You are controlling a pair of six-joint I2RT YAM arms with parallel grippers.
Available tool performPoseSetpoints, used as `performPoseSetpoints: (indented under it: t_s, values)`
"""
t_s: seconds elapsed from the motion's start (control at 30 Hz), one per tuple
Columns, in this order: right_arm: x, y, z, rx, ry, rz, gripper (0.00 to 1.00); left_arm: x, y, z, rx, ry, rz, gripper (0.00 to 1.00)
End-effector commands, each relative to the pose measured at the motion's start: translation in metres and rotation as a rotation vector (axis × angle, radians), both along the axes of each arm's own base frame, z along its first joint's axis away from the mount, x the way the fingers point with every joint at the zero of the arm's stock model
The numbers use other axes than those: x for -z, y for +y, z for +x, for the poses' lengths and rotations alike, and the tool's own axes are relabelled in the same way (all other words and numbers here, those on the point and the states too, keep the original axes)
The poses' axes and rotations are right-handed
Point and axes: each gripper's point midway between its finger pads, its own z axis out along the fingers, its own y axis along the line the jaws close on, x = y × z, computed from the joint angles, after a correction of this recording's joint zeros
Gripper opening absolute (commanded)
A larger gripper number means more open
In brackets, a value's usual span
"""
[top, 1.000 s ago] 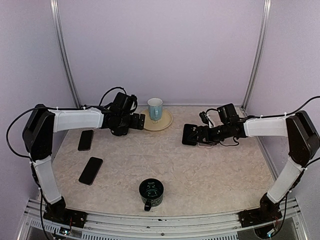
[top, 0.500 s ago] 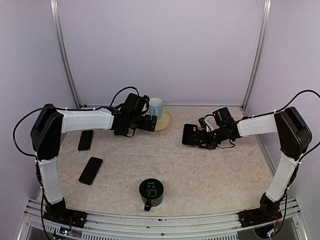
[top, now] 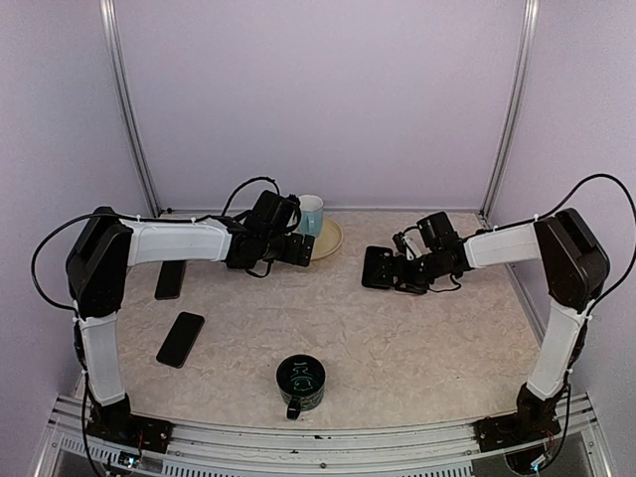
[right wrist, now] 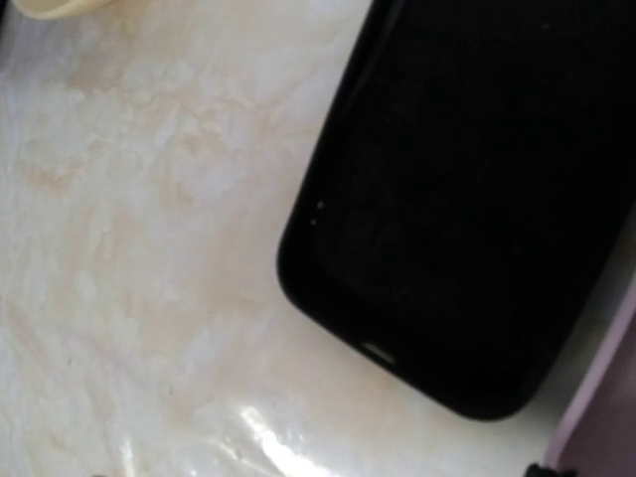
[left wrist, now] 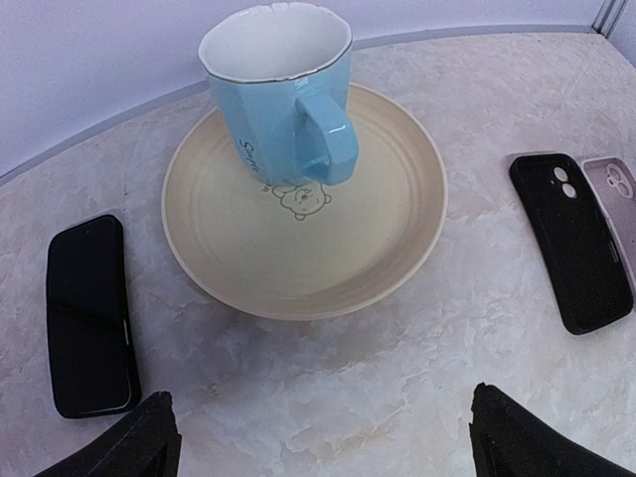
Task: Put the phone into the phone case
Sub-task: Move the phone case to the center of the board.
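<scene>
A glossy black phone (left wrist: 89,316) lies flat left of the plate in the left wrist view. A black phone case (left wrist: 571,243) with camera cut-outs lies to the right, with a pink case (left wrist: 616,199) beside it. My left gripper (left wrist: 333,442) is open just short of the plate, with bare table between its fingertips; from above, the left gripper (top: 301,248) sits by the plate's near-left edge. My right gripper (top: 378,268) is low and open. Its view is filled by the black case (right wrist: 467,199) lying flat, with the pink case's edge (right wrist: 601,407) at the corner.
A light blue mug (left wrist: 278,89) stands on a cream plate (left wrist: 397,238) near the back wall. Two flat black phone-like slabs (top: 170,278) (top: 180,338) lie at the left. A dark green mug (top: 301,383) sits near the front edge.
My left gripper has moved right, up to the plate. The right arm has swung in slightly, while its gripper stays over the same spot. Both grippers stay open.
</scene>
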Motion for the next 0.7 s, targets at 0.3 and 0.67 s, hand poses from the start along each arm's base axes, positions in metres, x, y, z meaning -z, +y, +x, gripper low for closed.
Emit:
performPoseSetpoints:
  t_s: [0.3,0.67]
  values:
    - [0.014,0.01,0.003,0.022,0.013,-0.077,0.92,-0.016,0.015,0.006,-0.068,-0.049,-0.02,0.99]
    - [0.022,-0.006,0.018,0.103,-0.005,-0.185,0.95,-0.018,0.032,0.006,-0.099,-0.057,-0.019,0.99]
